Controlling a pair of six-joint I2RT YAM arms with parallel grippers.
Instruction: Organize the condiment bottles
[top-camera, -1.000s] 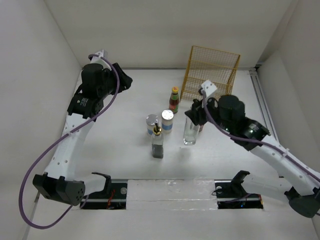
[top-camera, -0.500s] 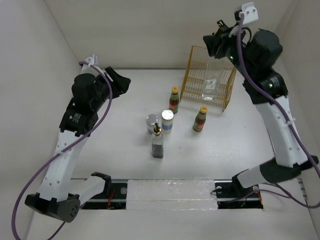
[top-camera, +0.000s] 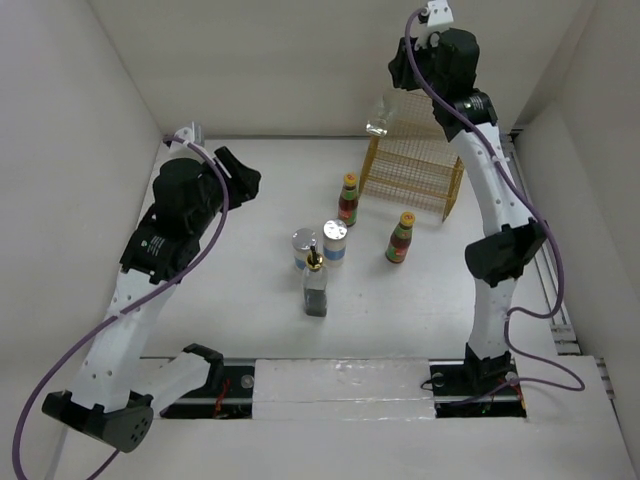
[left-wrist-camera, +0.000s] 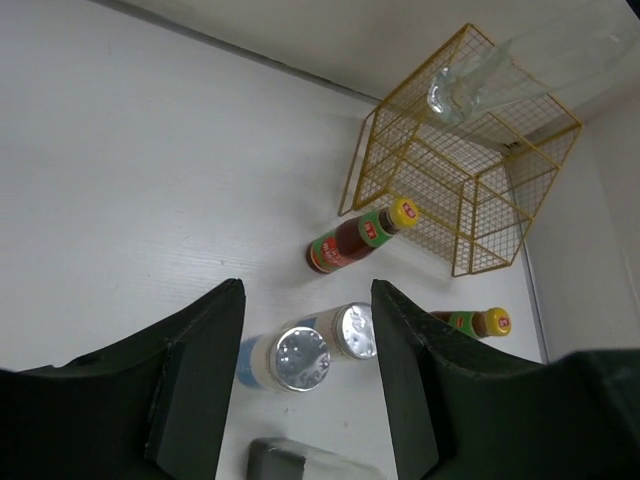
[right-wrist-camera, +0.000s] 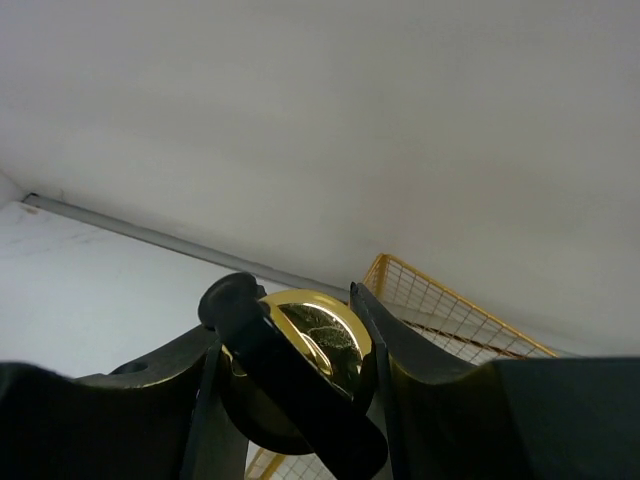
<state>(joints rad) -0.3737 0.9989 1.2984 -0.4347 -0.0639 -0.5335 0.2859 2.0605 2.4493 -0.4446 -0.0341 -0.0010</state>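
Note:
My right gripper is raised high and shut on the gold spout of a clear glass bottle, which hangs in the air above the back left corner of the yellow wire rack. The bottle also shows in the left wrist view. On the table stand the second clear bottle, two white silver-lidded cylinders and two red bottles. My left gripper is open and empty, left of and above the group; the cylinders lie below its fingers.
The rack stands at the back right of the table, near the rear wall. White walls close in on the left, back and right. One red bottle stands just in front of the rack's left side.
My right arm has lifted the clear glass bottle off the table, swung it up over the rack and then to the rack's back left. My left arm shifted only slightly.

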